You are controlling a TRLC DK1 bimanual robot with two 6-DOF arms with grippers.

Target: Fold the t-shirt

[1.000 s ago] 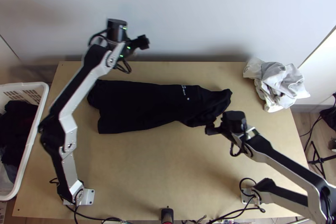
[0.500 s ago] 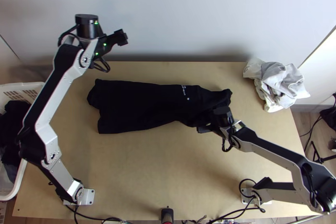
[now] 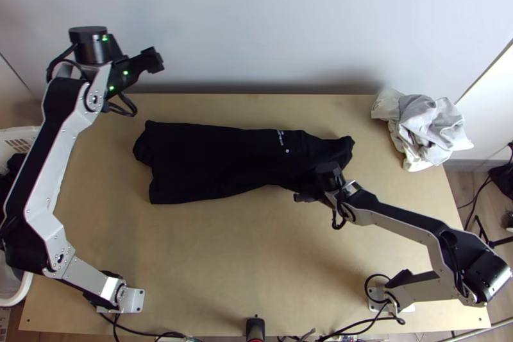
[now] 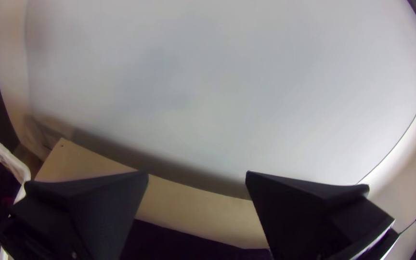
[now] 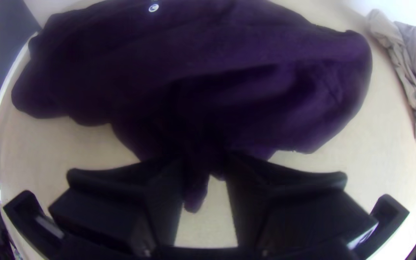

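Observation:
The black t-shirt (image 3: 211, 159) lies lengthwise across the back half of the table, its left part fairly flat and its right end rumpled. My left gripper (image 3: 154, 59) is raised near the back left, away from the shirt; in the left wrist view the gripper (image 4: 197, 175) stands wide open and empty. My right gripper (image 3: 301, 198) is at the shirt's near edge, right of centre. In the right wrist view the gripper (image 5: 205, 161) is partly open, with a bunched bit of the shirt (image 5: 246, 106) between its fingers and wood visible beside it.
Crumpled pale cloths (image 3: 426, 127) lie at the table's back right corner. A white basket (image 3: 25, 281) with dark cloth stands beyond the left edge, partly behind the left arm. Bare wood (image 3: 211, 258) stretches between the shirt and the near edge.
My left gripper has moved left, still up by the table's back edge. My right gripper has shifted a little left along the shirt's near edge. The shirt's outline looks unchanged.

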